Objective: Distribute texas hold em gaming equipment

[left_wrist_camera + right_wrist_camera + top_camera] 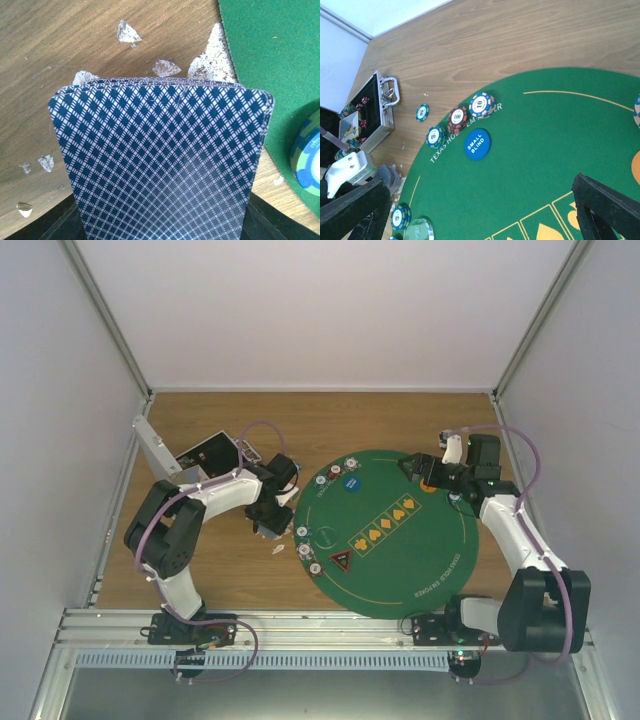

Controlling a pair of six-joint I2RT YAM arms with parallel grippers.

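A stack of playing cards (160,160) with blue diamond-pattern backs fills the left wrist view. It sticks out from between the dark fingers of my left gripper (268,523), which is shut on it above the wood just left of the green mat (270,60). Poker chips (457,118) and a blue "small blind" token (477,144) lie near the mat's far left rim. More chips (305,550) and a red-triangle token (341,562) sit at its near left edge. My right gripper (480,210) hangs open over the mat's far right, empty, next to an orange token (428,485).
The silver case (380,117) stands open at the far left, chips inside. White paper scraps (129,32) litter the wood by the mat's edge. One chip (422,112) lies on the wood off the mat. A clear puck (323,536) rests on the mat.
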